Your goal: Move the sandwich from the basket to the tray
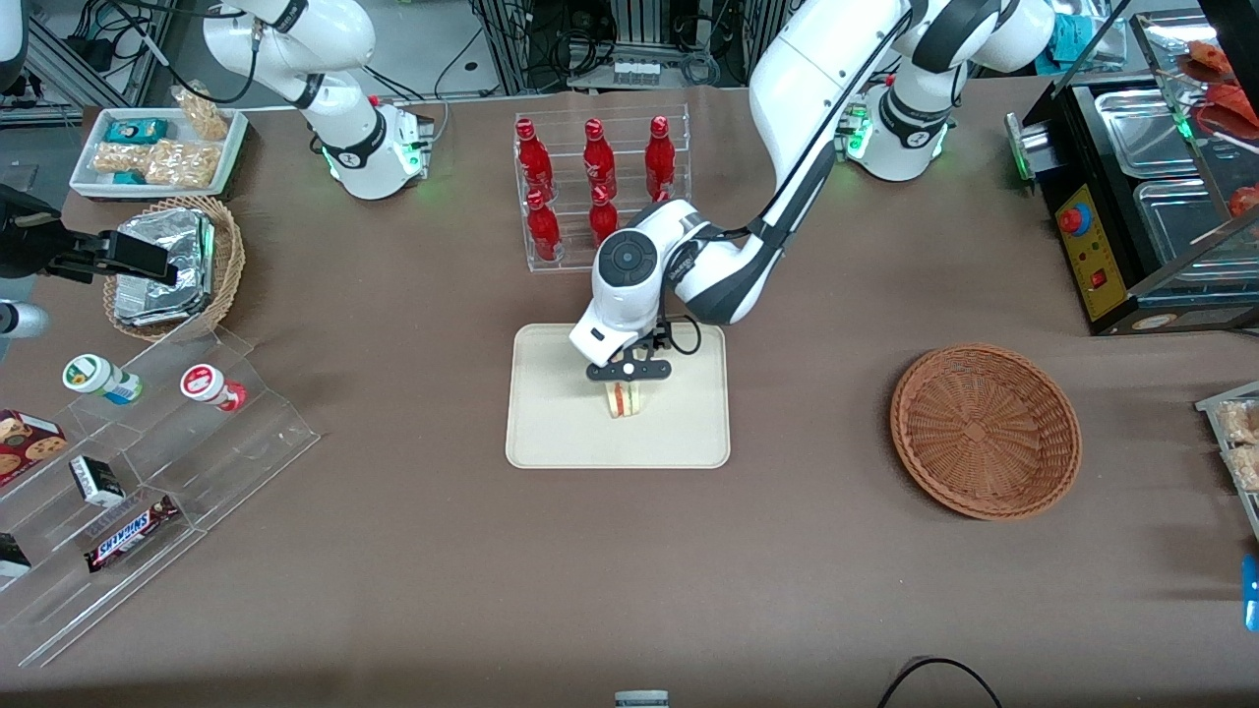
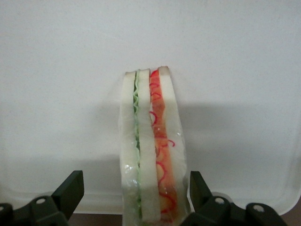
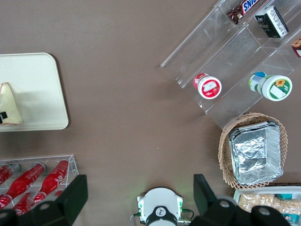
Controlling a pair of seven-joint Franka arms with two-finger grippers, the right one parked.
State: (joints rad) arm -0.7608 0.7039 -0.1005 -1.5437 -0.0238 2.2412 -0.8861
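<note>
My end effector (image 1: 624, 391) hangs low over the middle of the tray (image 1: 551, 433), pointing straight down, and it is released. In the wrist view my two black fingers (image 2: 70, 188) stand one on each side of the sandwich (image 2: 150, 141). One has a clear gap to the wrap. The other is just beside the red-filling side, and I cannot tell whether it touches.

The sandwich (image 1: 623, 401) stands on edge on the tray, about at its centre, a pale wedge with a green layer and a red-orange layer running side by side between the slices of bread. The clear wrap is around it.

The tray lies flat on the brown surface (image 1: 393, 295), near the middle of it. Reading the front view as a clock face centred on the tray, with 12 o'clock farthest from the camera:
- The wide reddish-brown basket (image 1: 984, 428) sits at 3 o'clock, well apart, toward the working arm's end.
- A clear rack of red bottles (image 1: 600, 187) stands at 12 o'clock, near the tray's rim.
- A smaller tan basket holding a foil pack (image 1: 162, 261) is at about 10 o'clock, toward the parked arm's end.
</note>
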